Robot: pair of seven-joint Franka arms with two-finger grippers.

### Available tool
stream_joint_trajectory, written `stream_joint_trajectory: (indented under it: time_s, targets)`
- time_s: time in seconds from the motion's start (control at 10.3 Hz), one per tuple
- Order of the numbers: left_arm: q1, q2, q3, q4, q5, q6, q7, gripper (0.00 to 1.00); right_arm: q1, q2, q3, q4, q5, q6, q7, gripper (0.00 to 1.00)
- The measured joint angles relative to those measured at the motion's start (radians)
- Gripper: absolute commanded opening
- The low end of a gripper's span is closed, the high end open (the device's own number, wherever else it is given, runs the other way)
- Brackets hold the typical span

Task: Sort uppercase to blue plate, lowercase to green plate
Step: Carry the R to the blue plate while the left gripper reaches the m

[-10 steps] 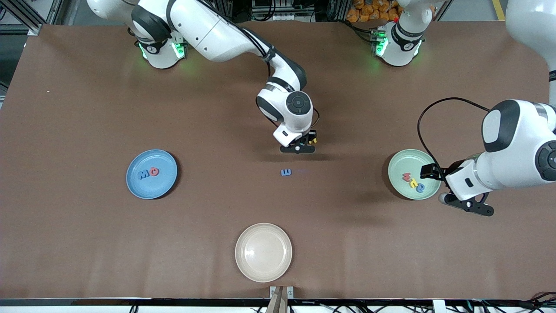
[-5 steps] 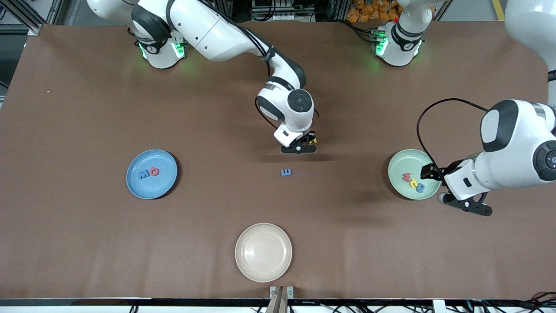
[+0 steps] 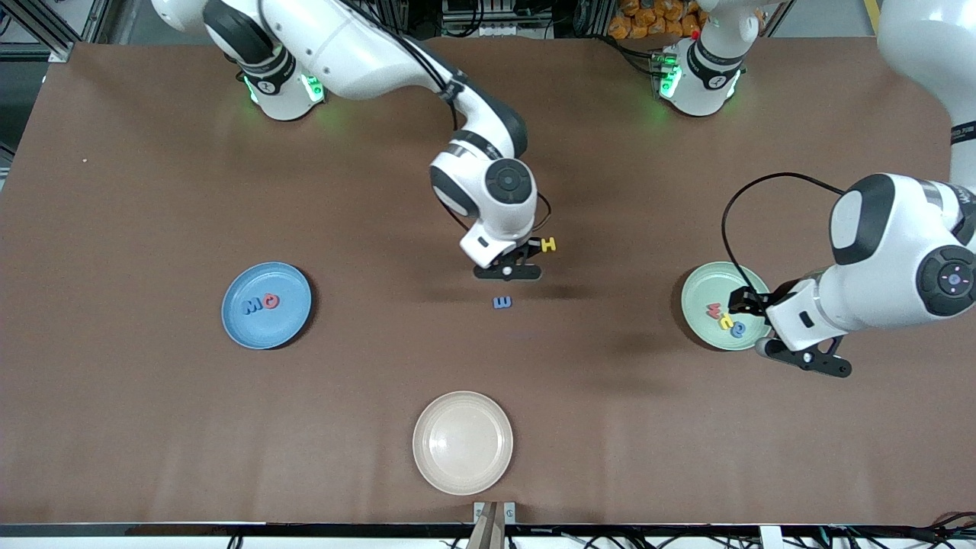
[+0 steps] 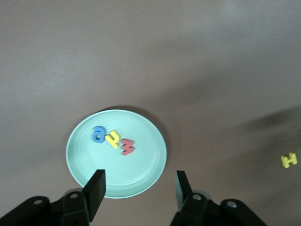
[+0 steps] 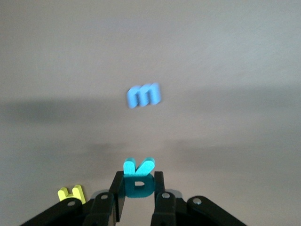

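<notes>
The right gripper (image 5: pixel 136 195) is pinched on the teal R (image 5: pixel 138 180), holding it just above the tabletop near the middle of the table (image 3: pixel 152 191). The yellow H (image 3: pixel 548 244) lies on the table just beside that gripper, toward the left arm's end. The blue m (image 3: pixel 502 303) lies a little nearer the front camera than the gripper, alone on the brown cloth with nothing between it and the R.

The left gripper (image 4: pixel 139 188) hangs over the green plate (image 4: pixel 141 179), at the plate's edge nearer the left arm's end, its fingers (image 4: pixel 96 188) spread apart with nothing between them. In that plate the red w (image 4: pixel 127 147), yellow h (image 4: pixel 113 139) and blue g (image 4: pixel 98 134) lie in a close row.

The blue plate (image 3: pixel 293 324) sits toward the right arm's end of the table, well apart from both grippers, with the blue W (image 3: pixel 252 306) and red G (image 3: pixel 271 301) side by side in it. A beige plate (image 3: pixel 427 415) sits nearest the front camera, between the two coloured plates, holding no letters.
</notes>
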Motion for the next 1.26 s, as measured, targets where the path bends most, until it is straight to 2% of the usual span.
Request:
stream_joint_trajectory:
  time_s: [0.29, 0.48, 0.68, 0.87, 1.06, 1.16, 1.26]
  targets:
    - [-0.090, 0.007, 0.001, -0.001, -0.001, 0.030, -0.118, 0.66, -0.203, -0.137, -0.001, -0.008, 0.044, -0.255, -0.198, 0.00]
    - [-0.188, 0.018, 0.004, -0.002, -0.003, 0.071, -0.255, 0.66, -0.384, -0.207, -0.002, -0.078, 0.049, -0.313, -0.392, 0.00]
    - [-0.328, 0.043, 0.036, -0.005, -0.004, 0.119, -0.417, 0.67, -0.545, -0.262, -0.023, -0.195, 0.051, -0.315, -0.574, 0.00]
    - [-0.480, 0.088, 0.091, -0.008, -0.004, 0.186, -0.558, 0.67, -0.643, -0.286, -0.062, -0.296, 0.052, -0.287, -0.694, 0.00]
    - [-0.602, 0.146, 0.147, -0.010, -0.005, 0.263, -0.663, 0.68, -0.655, -0.286, -0.147, -0.418, 0.052, -0.139, -0.767, 0.00]
    - [-0.651, 0.177, 0.174, -0.010, -0.009, 0.308, -0.706, 0.68, -0.657, -0.283, -0.169, -0.486, 0.052, -0.041, -0.784, 0.00]
    - [-0.693, 0.208, 0.204, -0.009, -0.030, 0.356, -0.736, 0.69, -0.658, -0.279, -0.175, -0.539, 0.052, 0.035, -0.788, 0.25]
